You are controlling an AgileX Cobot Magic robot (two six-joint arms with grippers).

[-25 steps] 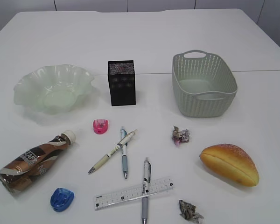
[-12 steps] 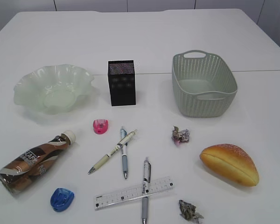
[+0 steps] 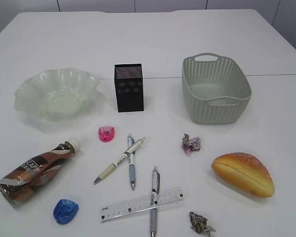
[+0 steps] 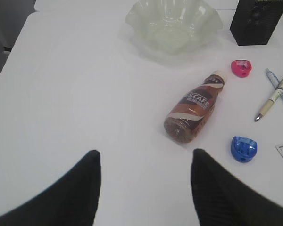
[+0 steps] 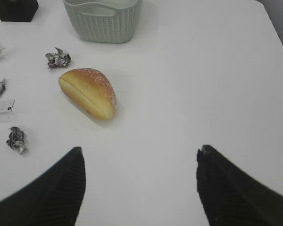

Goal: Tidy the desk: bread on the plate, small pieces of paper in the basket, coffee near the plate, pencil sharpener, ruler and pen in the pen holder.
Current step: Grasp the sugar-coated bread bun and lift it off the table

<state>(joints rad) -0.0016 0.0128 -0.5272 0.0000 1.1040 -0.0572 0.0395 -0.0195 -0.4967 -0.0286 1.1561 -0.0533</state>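
We find the bread lying on the desk at front right, not on the plate, which sits far left, well apart. Coffee bottle on its side, front left, near the plate. Basket at back right; two paper scraps outside it: one between basket & bread, another at front edge. Pen holder upright, centre back. Ruler flat at front, a pen crossing it; two more pens crossed just beyond. Pink sharpener and blue sharpener loose on desk. Left gripper jaws apart, nothing between. Right gripper likewise spread, grasping nothing, above bare desk near the bread.
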